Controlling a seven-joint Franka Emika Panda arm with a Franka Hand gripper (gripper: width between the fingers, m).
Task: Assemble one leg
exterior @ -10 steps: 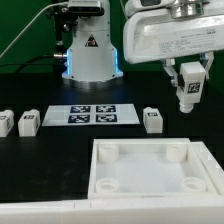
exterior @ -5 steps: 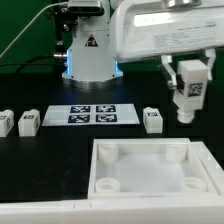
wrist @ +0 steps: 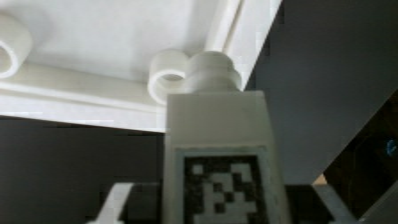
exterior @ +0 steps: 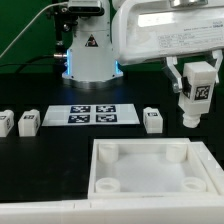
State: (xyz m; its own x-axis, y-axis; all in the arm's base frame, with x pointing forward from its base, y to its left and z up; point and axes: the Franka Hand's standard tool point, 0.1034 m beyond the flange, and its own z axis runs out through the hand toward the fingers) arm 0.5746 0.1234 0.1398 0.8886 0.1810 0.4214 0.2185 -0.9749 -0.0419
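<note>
Hovering near tray (exterior: pixel 140 148): gripper (exterior: pixel 195 86) clamping leg (exterior: pixel 193 104); other legs (exterior: pixel 152 120) flank marker board (exterior: pixel 93 115).

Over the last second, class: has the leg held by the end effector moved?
Yes. The held leg drifted toward the exterior view's right, farther from the nearest loose leg.

We see a black table (exterior: pixel 45 150) whose matte top fills most of the exterior view, and it shows as a dark field in the wrist view too (wrist: pixel 338 90). Behind it rises a green backdrop (exterior: pixel 18 20). The marker board (exterior: pixel 92 115) lies flat on the table, and a thin white cable (exterior: pixel 25 35) slants across the backdrop. The light looks even, without hard shadows.
</note>
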